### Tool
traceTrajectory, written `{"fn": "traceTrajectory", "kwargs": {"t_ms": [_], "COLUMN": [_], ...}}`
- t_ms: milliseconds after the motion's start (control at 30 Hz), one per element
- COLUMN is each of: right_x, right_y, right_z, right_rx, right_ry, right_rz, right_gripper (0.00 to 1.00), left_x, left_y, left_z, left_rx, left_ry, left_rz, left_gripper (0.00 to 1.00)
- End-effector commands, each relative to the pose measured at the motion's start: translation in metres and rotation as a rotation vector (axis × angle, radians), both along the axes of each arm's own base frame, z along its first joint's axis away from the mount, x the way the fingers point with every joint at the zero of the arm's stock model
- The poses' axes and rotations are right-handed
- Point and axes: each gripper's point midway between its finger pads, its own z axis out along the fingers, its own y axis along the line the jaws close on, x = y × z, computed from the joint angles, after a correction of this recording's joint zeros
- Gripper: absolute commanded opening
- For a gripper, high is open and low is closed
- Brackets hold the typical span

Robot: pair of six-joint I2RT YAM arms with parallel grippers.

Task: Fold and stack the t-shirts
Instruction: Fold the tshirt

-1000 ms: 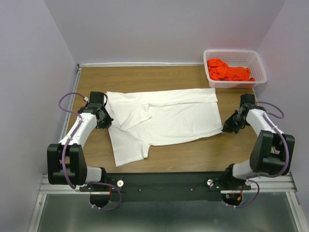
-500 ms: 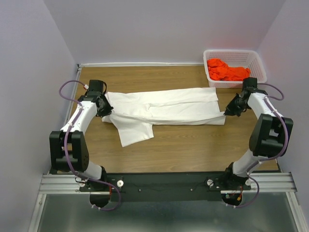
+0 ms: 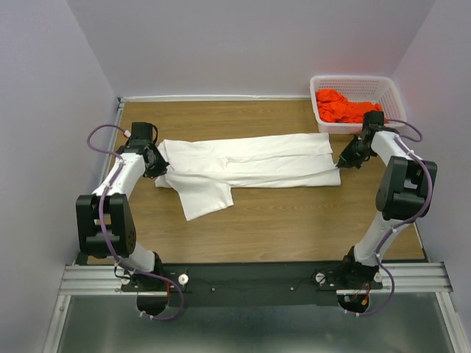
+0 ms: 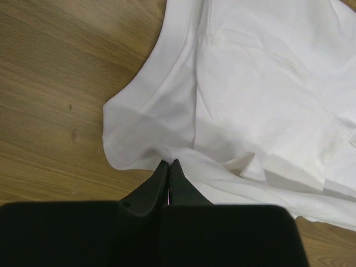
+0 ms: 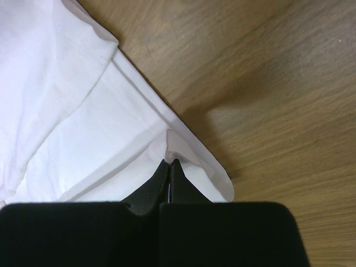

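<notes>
A large white t-shirt [image 3: 246,163] lies across the middle of the wooden table, folded lengthwise into a long band, with a sleeve flap [image 3: 204,200] hanging toward the near side. My left gripper [image 3: 157,166] is shut on the shirt's left end; its tips pinch a fold of white cloth [image 4: 167,156]. At the right end my right gripper [image 3: 341,163] is shut on the hem corner [image 5: 183,150]. An orange-red t-shirt [image 3: 346,108] lies crumpled in the basket.
The white lattice basket [image 3: 394,99] stands at the back right corner, close behind the right arm. Bare wooden tabletop [image 3: 294,220] lies between the shirt and the arm bases. Purple walls close in the sides and back.
Both grippers carried the shirt's near edge toward the back, folding the white shirt over itself into a narrower band. In the last half second they moved slightly farther back.
</notes>
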Motion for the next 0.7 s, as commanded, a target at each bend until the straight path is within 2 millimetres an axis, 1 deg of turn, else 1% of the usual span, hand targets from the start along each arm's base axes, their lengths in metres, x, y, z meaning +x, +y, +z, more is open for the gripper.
{"fn": "traceTrajectory", "kwargs": {"t_ms": [0,133,167,267,400,633,667], "right_x": [0.023,0.035,0.037,0.044,0.051,0.057,0.057], "right_y": [-0.007,-0.008,-0.008,-0.008,-0.007,0.003,0.005], "right_z": [0.006,0.009,0.007,0.008,0.003,-0.012,-0.017], "right_rx": [-0.031,-0.028,-0.025,-0.025,-0.025,-0.015,-0.015], "right_ry": [-0.053,-0.073,-0.069,-0.080,-0.078,-0.056,-0.046], "right_rz": [0.011,0.012,0.013,0.018,0.028,0.059,0.066], "right_gripper": [0.00,0.01,0.00,0.00,0.00,0.01,0.00], "left_x": [0.007,0.005,0.005,0.004,0.004,0.000,0.000], "left_y": [0.008,0.011,0.011,0.011,0.012,0.014,0.014], "left_z": [0.006,0.005,0.005,0.002,0.000,-0.010,-0.012], "left_rx": [-0.004,-0.007,-0.007,-0.008,-0.012,-0.004,-0.005], "left_ry": [-0.031,-0.031,-0.032,-0.023,-0.022,0.000,0.004], "left_rz": [0.025,0.038,0.039,0.044,0.050,0.061,0.064], "left_gripper": [0.00,0.00,0.00,0.00,0.00,0.00,0.00]}}
